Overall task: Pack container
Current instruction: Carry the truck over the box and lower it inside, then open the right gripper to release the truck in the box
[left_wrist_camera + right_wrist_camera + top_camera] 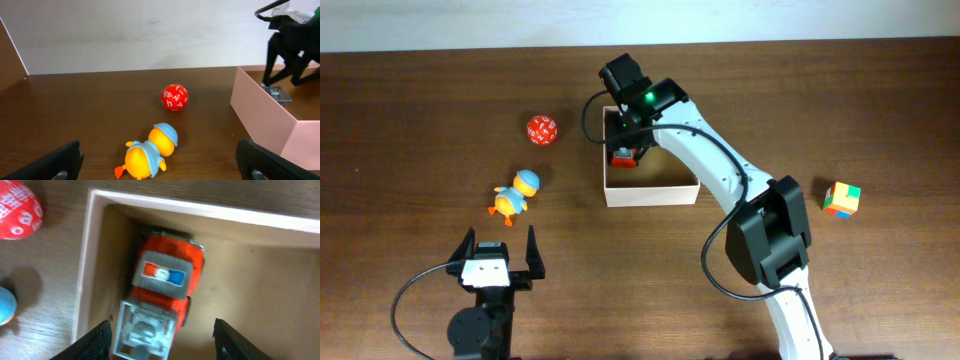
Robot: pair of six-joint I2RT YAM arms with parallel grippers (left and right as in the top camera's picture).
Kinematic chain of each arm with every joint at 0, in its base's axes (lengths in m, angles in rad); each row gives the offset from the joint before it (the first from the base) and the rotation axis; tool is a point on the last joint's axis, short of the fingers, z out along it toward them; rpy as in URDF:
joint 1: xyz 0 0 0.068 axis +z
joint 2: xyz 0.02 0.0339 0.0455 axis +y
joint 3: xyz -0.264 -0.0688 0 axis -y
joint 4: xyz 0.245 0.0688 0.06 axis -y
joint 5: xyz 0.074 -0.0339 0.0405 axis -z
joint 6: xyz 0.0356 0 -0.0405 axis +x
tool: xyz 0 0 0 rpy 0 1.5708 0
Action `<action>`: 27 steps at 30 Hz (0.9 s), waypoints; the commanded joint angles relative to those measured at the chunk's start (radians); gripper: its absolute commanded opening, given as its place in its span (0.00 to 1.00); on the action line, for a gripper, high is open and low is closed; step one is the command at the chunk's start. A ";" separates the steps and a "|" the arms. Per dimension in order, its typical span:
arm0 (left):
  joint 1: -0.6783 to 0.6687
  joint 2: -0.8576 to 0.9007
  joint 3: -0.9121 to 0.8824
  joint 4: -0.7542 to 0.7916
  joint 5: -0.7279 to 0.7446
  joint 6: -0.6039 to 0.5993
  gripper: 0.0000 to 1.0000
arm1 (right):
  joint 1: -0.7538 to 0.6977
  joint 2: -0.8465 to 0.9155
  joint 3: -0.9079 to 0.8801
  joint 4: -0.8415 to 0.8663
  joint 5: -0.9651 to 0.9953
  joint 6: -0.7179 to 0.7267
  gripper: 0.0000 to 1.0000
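box: shallow white-walled square cardboard box (650, 192) sat mid-desk, toward far edge | right gripper (160, 337) part open over red toy truck (167, 280) inside it | left gripper (501, 238) open too, near edge | orange-and-blue toy duck (513, 194) found just ahead of it, so probably better reached from the left

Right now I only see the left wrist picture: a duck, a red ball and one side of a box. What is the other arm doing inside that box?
Observer: Its own camera shows a red toy truck lying in the box, close to the left wall. The right jaws stand open on either side of the truck, not gripping it.
Operator: Is anything else out on the table that I cannot see?
Observer: Yes. From above there is a colourful cube well off to the right of the box, outside your picture.
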 commanded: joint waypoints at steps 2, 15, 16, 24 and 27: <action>0.005 -0.008 -0.005 -0.002 -0.002 0.016 0.99 | -0.055 -0.026 0.047 -0.058 0.008 -0.039 0.59; 0.005 -0.008 -0.005 -0.002 -0.002 0.016 0.99 | -0.098 -0.005 -0.001 -0.069 0.018 -0.124 0.52; 0.005 -0.008 -0.005 -0.002 -0.002 0.016 0.99 | -0.098 0.001 -0.001 -0.069 0.014 -0.125 0.52; 0.005 -0.008 -0.005 -0.002 -0.002 0.016 0.99 | -0.079 0.041 -0.001 -0.063 -0.011 -0.138 0.52; 0.005 -0.008 -0.005 -0.002 -0.002 0.016 0.99 | -0.062 0.047 -0.001 -0.047 -0.046 -0.169 0.52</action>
